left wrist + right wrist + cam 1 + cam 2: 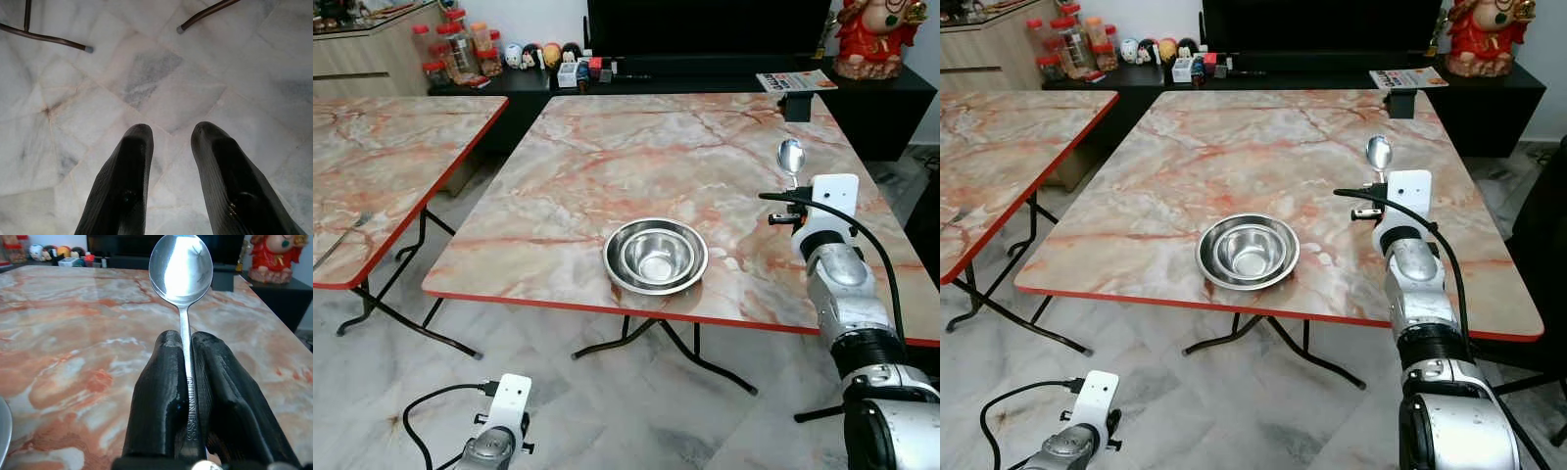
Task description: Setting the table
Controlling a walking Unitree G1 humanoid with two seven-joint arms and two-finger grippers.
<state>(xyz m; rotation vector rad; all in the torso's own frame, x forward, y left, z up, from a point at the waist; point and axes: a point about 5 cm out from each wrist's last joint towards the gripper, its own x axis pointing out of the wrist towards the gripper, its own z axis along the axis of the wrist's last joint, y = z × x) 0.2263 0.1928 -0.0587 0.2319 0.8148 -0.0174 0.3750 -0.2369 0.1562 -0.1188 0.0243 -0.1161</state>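
Note:
A steel bowl (656, 256) sits near the front edge of the marble-patterned table (607, 147). To its right, above the table's right side, my right gripper (185, 343) is shut on the handle of a silver spoon (181, 269); the spoon's bowl (790, 155) points up and away from me. Down at the lower left my left gripper (170, 134) hangs open over the marble floor, holding nothing.
A second marble table (382, 157) stands to the left with a fork (342, 235) on it. Behind is a black cabinet (871, 98) with jars (460, 44), small figurines (543, 54), a magazine (795, 81) and a red statue (876, 34). Table legs (44, 38) cross the floor.

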